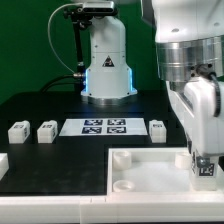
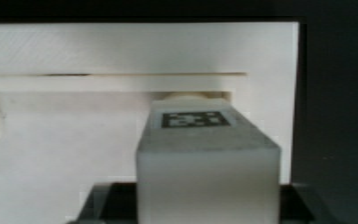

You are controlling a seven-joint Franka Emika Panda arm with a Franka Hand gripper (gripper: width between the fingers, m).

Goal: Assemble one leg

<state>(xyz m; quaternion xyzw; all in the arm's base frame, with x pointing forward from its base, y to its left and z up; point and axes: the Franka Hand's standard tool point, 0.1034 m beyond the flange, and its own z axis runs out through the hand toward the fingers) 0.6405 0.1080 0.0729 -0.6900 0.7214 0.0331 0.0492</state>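
Note:
My gripper point(image 1: 203, 160) is shut on a leg point(image 1: 207, 169), a small white post with a black-and-white tag, and holds it at the corner of the large white tray point(image 1: 140, 182) on the exterior view's right. In the wrist view the leg point(image 2: 201, 140) stands between the dark fingers point(image 2: 119, 203), its tagged face showing, with the tray's white surface point(image 2: 87, 110) behind it. Whether the leg's tip touches a socket is hidden. Three more legs lie on the black table: two on the exterior view's left point(image 1: 17, 130) point(image 1: 46, 130) and one right of the marker board point(image 1: 157, 127).
The marker board point(image 1: 105, 126) lies flat in the middle of the table. The arm's base point(image 1: 105, 65) stands behind it. A white part point(image 1: 3, 164) shows at the exterior view's left edge. The tray has round corner sockets point(image 1: 122, 158).

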